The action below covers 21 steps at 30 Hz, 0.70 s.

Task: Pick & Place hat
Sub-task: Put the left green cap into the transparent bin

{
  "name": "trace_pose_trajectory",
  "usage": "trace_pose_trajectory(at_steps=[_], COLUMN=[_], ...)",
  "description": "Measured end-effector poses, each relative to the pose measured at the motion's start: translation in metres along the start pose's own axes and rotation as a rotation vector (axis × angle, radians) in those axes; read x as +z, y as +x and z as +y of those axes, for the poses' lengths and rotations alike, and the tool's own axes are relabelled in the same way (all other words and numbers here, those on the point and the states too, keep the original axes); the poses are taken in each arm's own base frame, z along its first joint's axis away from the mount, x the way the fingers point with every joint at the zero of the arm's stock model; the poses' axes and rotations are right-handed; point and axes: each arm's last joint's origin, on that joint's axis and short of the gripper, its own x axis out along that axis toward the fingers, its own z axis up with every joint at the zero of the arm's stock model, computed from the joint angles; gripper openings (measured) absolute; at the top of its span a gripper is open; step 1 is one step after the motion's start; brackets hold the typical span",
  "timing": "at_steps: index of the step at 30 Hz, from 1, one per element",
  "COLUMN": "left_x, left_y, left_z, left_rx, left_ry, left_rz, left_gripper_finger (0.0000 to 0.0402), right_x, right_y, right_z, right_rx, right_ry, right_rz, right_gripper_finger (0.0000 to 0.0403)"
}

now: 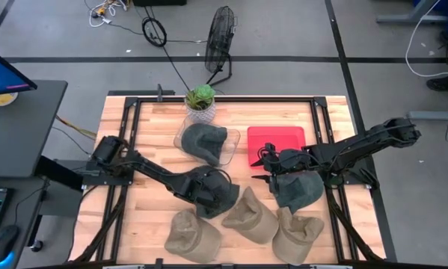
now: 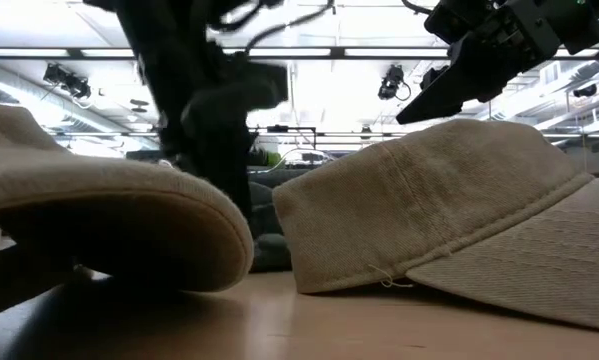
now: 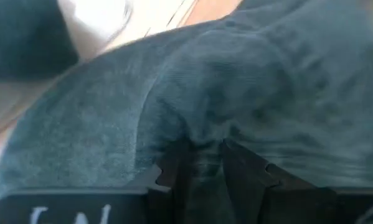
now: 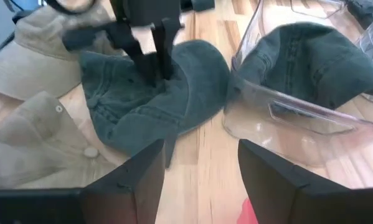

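No readable text, labels, brands or numbers anywhere; pale marks in left wrist view illegible.

Overhead camera looks straight down on the whole table [image 1: 152, 119]. Low camera sits at tabletop level, tan hat [image 2: 449, 215] right against it. Left wrist camera presses close above its claw [image 3: 202, 163]; right wrist camera faces that same claw [image 4: 154, 46].

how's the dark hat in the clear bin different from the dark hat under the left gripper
The hat in the clear bin sits inside the clear bin, untouched; the hat on the table lies on bare wood, its crown pinched by the left gripper. Both are dark green-grey caps.
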Motion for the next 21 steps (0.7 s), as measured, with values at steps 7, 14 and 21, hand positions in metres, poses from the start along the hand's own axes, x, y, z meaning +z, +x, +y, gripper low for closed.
trace_pose_trajectory(at_steps=[7,14,21], left_x=[-0.003,0.002,0.009], left_y=[0.009,-0.020,-0.065], left_z=[-0.001,0.000,-0.005], left_rx=[0.028,0.005,-0.046], left_ry=[0.005,-0.045,-0.078], left_rz=[0.007,-0.051,-0.185], left_gripper_finger=[0.0011,0.0005,0.0004], right_x=[0.002,0.002,0.001], right_y=[0.000,0.000,0.000], right_z=[0.000,0.000,0.000], right_rx=[0.000,0.000,0.000], right_ry=[0.001,0.013,0.028], right_rz=[-0.020,-0.024,-0.010], right_gripper_finger=[0.0208,0.0208,0.0208])
